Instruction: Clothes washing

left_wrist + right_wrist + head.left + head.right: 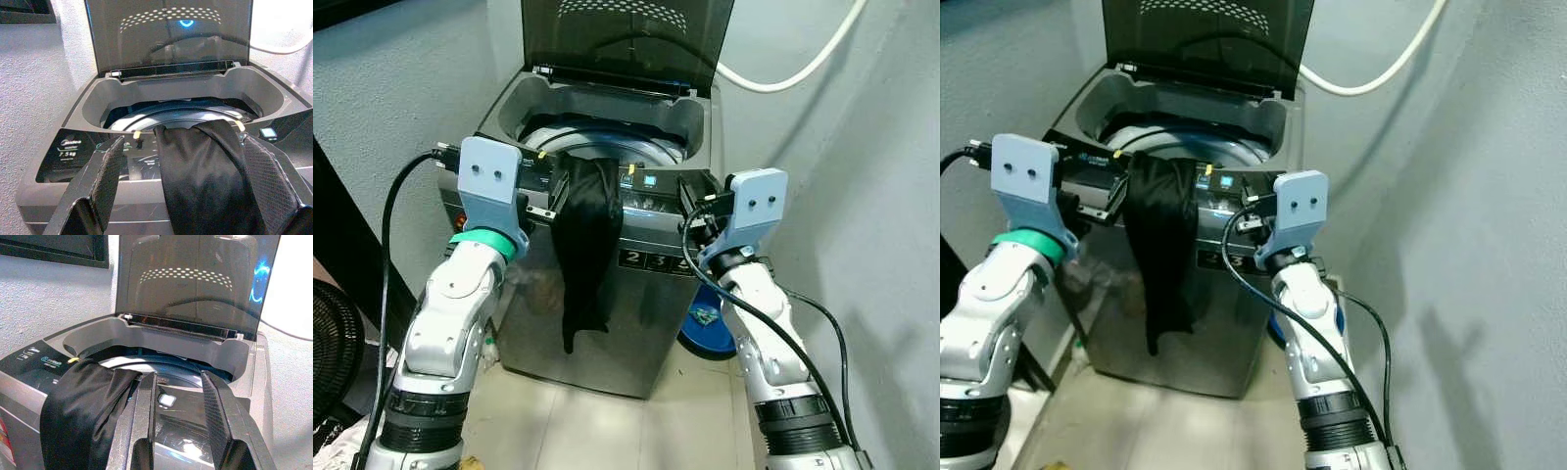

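Your black garment (584,235) drapes over the near rim of the washing machine (636,323), mostly outside. Left gripper (195,196) straddles it wide open; right gripper (181,421) gapes empty beside. It could slide to the floor.

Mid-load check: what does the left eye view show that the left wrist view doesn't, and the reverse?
Left eye view alone: the black garment's tail hanging down the grey top-loading washing machine's front, the blue round object on the floor, the right claw. Left wrist view alone: the "7.5 kg" label. Both: garment draped over the rim, raised dark lid, open left claw straddling the cloth.
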Controlling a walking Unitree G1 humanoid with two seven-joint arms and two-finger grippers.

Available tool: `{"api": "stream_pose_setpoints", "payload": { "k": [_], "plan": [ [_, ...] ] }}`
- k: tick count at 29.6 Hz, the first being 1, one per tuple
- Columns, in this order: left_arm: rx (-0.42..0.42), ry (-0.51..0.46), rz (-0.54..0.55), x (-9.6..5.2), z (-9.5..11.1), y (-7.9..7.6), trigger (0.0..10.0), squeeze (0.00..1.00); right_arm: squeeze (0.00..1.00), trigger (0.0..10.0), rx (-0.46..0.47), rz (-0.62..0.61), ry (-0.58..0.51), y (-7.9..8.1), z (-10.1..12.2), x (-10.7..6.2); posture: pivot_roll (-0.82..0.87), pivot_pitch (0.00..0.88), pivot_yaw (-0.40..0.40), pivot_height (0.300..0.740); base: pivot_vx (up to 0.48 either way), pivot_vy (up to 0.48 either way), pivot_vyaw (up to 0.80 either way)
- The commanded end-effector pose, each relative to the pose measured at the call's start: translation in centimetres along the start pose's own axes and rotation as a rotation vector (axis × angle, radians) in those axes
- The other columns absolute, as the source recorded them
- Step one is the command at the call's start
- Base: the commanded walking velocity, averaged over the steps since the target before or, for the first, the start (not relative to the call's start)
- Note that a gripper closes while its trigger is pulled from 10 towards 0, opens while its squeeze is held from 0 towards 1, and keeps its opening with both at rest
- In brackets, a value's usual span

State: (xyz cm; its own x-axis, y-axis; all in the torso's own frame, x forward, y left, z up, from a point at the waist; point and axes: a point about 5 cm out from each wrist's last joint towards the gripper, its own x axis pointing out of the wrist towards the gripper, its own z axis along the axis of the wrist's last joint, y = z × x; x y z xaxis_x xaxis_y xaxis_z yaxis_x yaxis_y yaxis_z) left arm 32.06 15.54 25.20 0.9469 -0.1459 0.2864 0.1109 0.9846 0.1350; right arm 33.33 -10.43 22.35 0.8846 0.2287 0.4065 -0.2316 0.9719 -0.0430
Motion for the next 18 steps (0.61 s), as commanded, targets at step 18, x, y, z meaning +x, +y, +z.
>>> {"api": "stream_pose_setpoints", "payload": {
  "k": [18],
  "plan": [
    [0.019,-0.025,0.006,0.08,0.19,-0.21,10.0,0.00,0.00,10.0,0.002,-0.005,0.017,-0.09,-0.59,-0.07,0.15,0.000,-0.006,0.740,0.451,0.000,0.00]
  ]
}}
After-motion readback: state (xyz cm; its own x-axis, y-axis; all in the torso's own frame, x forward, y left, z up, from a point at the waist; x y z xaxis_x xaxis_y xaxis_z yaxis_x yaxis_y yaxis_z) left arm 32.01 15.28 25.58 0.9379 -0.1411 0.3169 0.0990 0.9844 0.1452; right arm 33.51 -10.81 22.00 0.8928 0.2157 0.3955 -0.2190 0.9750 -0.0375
